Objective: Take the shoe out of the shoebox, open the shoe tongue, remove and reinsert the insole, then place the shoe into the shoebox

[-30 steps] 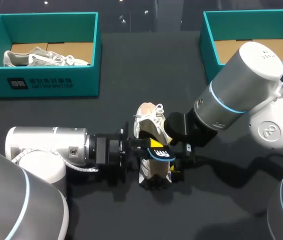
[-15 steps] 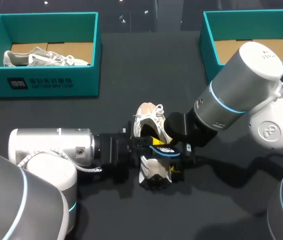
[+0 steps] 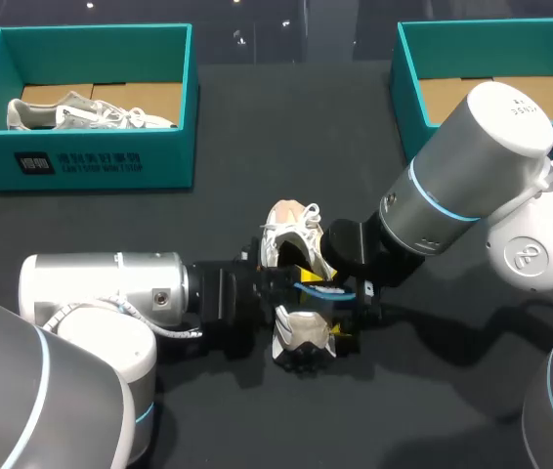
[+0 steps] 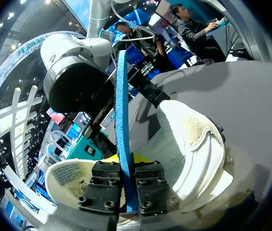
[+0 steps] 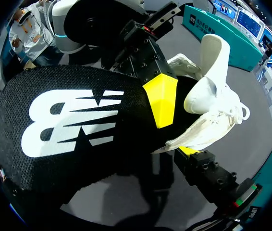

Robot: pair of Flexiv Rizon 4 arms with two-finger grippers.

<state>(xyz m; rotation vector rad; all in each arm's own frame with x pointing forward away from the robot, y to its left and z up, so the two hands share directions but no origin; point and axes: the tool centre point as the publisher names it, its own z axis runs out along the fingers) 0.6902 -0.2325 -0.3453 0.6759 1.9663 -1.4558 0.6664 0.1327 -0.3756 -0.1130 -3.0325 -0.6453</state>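
- The white shoe (image 3: 291, 244) is set upright at the middle of the dark worktop (image 3: 257, 117), between both claws.
- The blue-edged insole (image 4: 122, 106) is pinched edge-on in the left claw (image 4: 128, 166), over the shoe's opening.
- The right claw (image 3: 350, 318) is pressed against the shoe's side; its state cannot be told.

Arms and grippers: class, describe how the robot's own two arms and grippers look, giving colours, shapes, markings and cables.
Both arms are thick silver-white cylinders with thin light-blue joint rings. The left arm has a white ribbed cable near its wrist; the right arm has small dark markings on its rounded cap. The left gripper is black, blocky, bolted, yellow-tipped; the right gripper is black too.
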